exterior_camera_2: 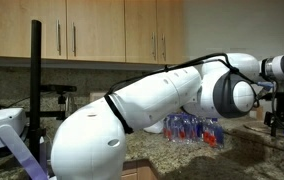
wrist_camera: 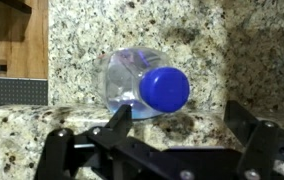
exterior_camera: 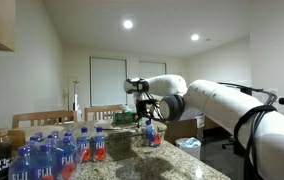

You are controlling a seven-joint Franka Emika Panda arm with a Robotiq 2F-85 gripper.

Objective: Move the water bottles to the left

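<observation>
**Step in hand: close on one water bottle for transfer to the left.**

1. Surroundings. In an exterior view a wrapped pack of FIJI bottles stands well apart from the pincer, toward the left of the picture. Treat it as an obstacle, not a target.

2. Target position. In the same view a small water bottle stands upright on the granite countertop, directly below the pincer, with its red label showing. No other small bottles stand against it.

3. Pincer state. In the wrist view the pincer is spread wide and grips nothing. Its fingers stand well apart, one on each side, and both are clear of the bottle.

4. Alignment. The bottle lies ahead of the pincer, between the lines of the two fingers. Its blue cap sits near the centre line, while the clear body leans toward the left of the view. Centre the body between the pads before descending, because an off-centre close would probably push the bottle sideways.

5. Descent. Lower straight down until the pads bracket the body below the cap, ideally at the label band.

6. Grasp. Close gently. Thin plastic is likely to dent, and a hard squeeze may make the bottle slip or twist.

7. Transfer. Lift clear of the counter before moving sideways, and keep the bottle upright.
</observation>
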